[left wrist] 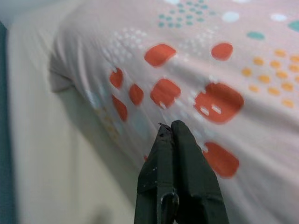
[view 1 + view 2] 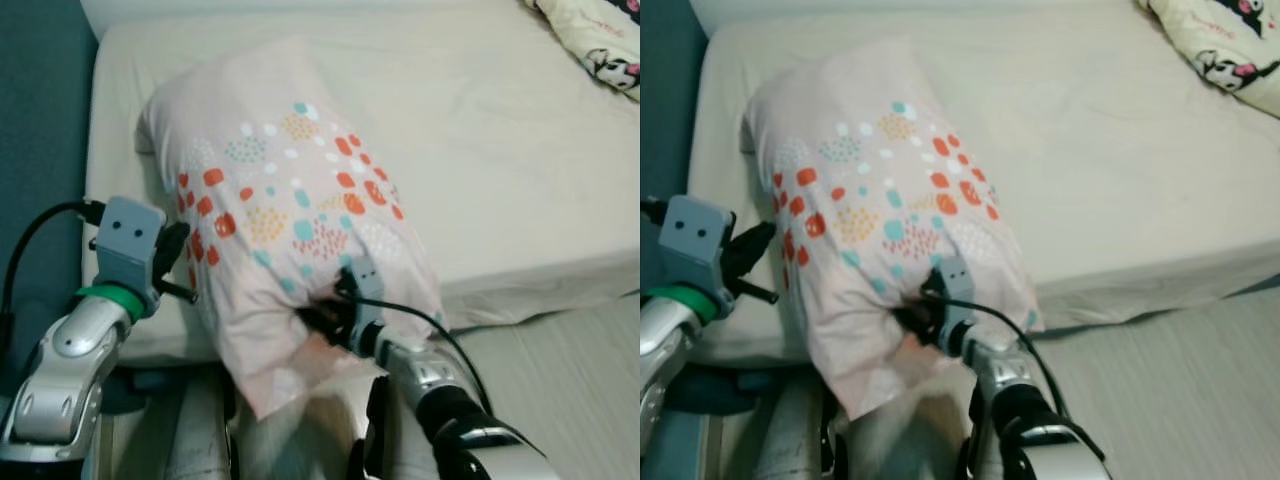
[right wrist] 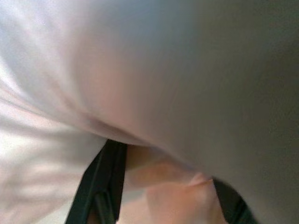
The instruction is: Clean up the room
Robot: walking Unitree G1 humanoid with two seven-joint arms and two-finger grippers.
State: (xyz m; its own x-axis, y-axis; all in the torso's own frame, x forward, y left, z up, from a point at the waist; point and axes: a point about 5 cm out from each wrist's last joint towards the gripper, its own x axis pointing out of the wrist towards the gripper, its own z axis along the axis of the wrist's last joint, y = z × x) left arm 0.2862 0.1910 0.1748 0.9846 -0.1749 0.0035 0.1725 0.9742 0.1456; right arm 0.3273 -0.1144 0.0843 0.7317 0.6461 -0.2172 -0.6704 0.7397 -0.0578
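My right gripper (image 2: 322, 312) is pushed open into the near end of the pink spotted pillow (image 2: 285, 210), fingers spread around a bunch of its cover, as the right wrist view shows cloth bulging between them. The pillow lies lengthwise across the near left corner of the bed (image 2: 480, 130), its lower end hanging off the mattress edge toward me. My left gripper (image 2: 178, 262) hovers just beside the pillow's left flank, its fingers pressed together and holding nothing. I judge the pillow light, soft and floppy: gripped by one end it will sag and swing, and the loose cover may slide over the filling. A second hold on the left side seam, with the fingers opened first, would steady it. A cartoon-print blanket (image 2: 600, 40) lies at the bed's far right corner.
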